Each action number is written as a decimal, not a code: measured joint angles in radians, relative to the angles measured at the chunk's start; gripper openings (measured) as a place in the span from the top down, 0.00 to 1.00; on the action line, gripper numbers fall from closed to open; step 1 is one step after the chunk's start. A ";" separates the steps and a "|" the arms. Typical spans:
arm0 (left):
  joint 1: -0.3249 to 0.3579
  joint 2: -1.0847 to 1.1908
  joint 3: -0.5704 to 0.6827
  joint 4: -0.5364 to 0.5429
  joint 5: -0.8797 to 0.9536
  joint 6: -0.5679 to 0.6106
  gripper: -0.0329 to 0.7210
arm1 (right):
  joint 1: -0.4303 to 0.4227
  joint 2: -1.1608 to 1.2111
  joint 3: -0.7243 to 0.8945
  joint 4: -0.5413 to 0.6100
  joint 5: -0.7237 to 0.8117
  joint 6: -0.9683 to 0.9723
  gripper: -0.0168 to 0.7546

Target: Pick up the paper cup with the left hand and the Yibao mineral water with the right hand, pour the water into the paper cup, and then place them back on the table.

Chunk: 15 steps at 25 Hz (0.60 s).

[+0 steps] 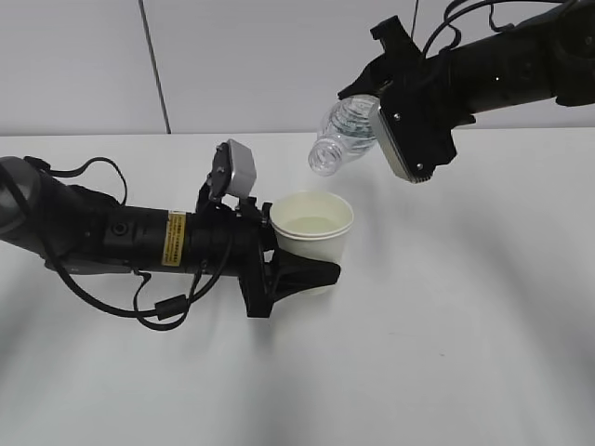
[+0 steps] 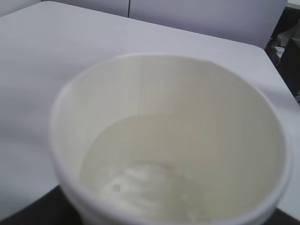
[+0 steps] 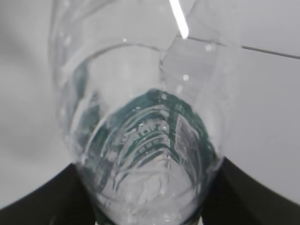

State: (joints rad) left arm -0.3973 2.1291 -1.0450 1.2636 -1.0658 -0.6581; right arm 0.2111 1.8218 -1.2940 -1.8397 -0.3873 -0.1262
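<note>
Bottle tipped over cup
Left gripper (image 1: 311,271) clamps the cup (image 1: 312,226), water inside; right gripper (image 1: 376,98) grips the bottle (image 1: 342,136), neck angled down, above and apart.

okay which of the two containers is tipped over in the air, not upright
The Yibao mineral water: the right hand holds it tilted, neck down, above the paper cup, which stands upright.

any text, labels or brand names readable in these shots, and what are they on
Nothing can be read.
Yellow sticker on the left arm: dark print, too small to read.
Green label on the Yibao mineral water: white print, distorted through the plastic, unreadable.
Paper cup: plain, no print.
</note>
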 joint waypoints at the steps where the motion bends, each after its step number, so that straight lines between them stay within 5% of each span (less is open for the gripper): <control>1: 0.005 0.000 0.000 0.000 -0.003 0.000 0.41 | 0.000 0.000 0.000 0.000 0.000 0.009 0.40; 15: 0.035 0.000 0.000 0.010 0.012 0.000 0.41 | 0.000 0.000 0.000 0.000 0.031 0.448 0.40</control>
State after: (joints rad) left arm -0.3619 2.1291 -1.0450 1.2737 -1.0537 -0.6581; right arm 0.2111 1.8218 -1.2940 -1.8397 -0.3561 0.3221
